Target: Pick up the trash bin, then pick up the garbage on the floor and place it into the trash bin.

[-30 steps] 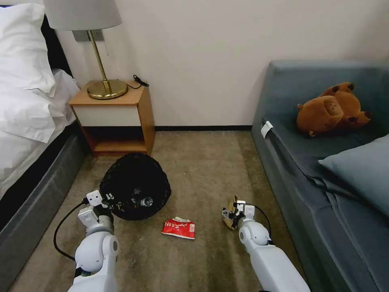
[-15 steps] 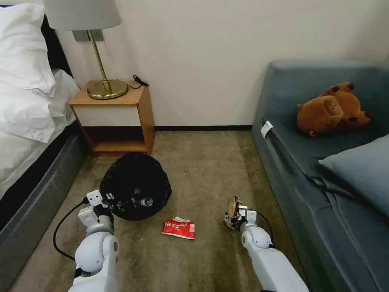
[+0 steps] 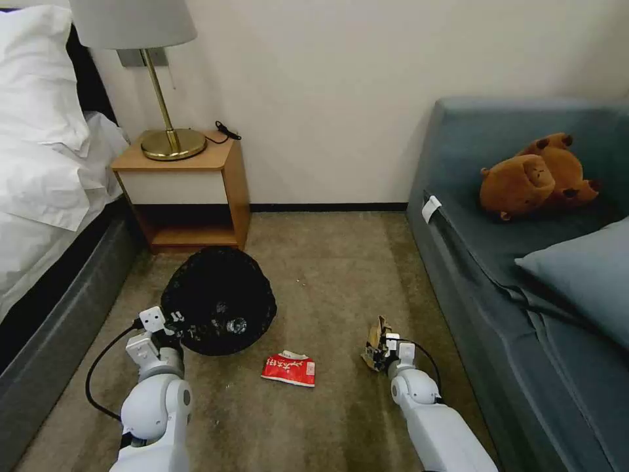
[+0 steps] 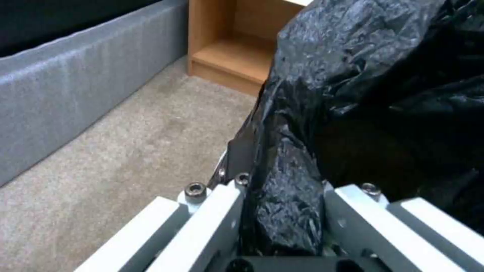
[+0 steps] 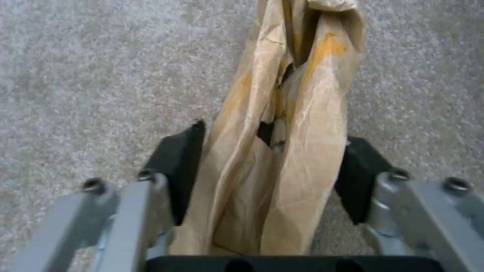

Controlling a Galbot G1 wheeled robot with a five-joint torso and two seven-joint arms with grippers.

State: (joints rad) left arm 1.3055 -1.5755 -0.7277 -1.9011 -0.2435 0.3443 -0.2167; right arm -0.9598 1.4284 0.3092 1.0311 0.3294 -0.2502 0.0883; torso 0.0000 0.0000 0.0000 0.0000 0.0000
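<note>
Here the left gripper (image 3: 171, 326) is closed on the near edge of the bin (image 3: 219, 300), low at the left side of the carpet (image 3: 327, 275). In the left wrist view its two white fingers (image 4: 211, 223) press the folded black bag (image 4: 287, 211) between them. The bin is tilted toward the robot, so its black-lined mouth faces the head camera, and some small shiny pieces lie inside it. It is in front of the nightstand (image 3: 183, 190), close to the bed (image 3: 46, 196).

The right gripper (image 3: 381, 346) is low over the carpet near the sofa (image 3: 524, 249). It is closing around the tan scrap (image 3: 375, 337): in the right wrist view the crumpled paper (image 5: 282, 124) stands between the two black pads (image 5: 179, 162), which are still closing in on it from both sides, so the jaws are only partly closed around it. I cannot tell if the scrap still touches the floor.

The red packet (image 3: 289, 368) lies flat on the carpet between the two arms, just beside the bin and apart from both grippers.

A brown plush toy (image 3: 534, 176) lies on the sofa, and a lamp (image 3: 147, 78) stands on the nightstand.
</note>
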